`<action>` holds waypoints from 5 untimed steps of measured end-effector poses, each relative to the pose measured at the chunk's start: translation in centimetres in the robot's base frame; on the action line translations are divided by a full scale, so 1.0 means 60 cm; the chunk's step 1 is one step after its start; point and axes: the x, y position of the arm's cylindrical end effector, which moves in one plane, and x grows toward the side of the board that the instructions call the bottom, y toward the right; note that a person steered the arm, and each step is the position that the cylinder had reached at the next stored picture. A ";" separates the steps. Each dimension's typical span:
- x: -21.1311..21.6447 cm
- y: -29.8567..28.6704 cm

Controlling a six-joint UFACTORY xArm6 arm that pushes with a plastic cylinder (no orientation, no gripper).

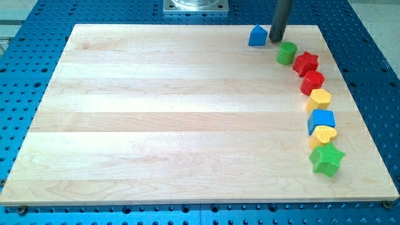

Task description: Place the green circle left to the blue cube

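Observation:
The green circle [286,53] is a short green cylinder near the view's top right of the wooden board [156,119]. The blue cube [321,120] sits lower down at the view's right, in a curved row of blocks. My tip [275,40] is the end of a dark rod coming down from the view's top. It stands just up and left of the green circle, close to it, and just right of a blue house-shaped block [257,36].
The curved row at the view's right runs downward from the green circle: red star [306,63], red round block [312,82], yellow block [319,99], blue cube, yellow heart [323,135], green star [327,159]. Blue perforated table surrounds the board.

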 end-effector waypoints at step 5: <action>0.120 0.002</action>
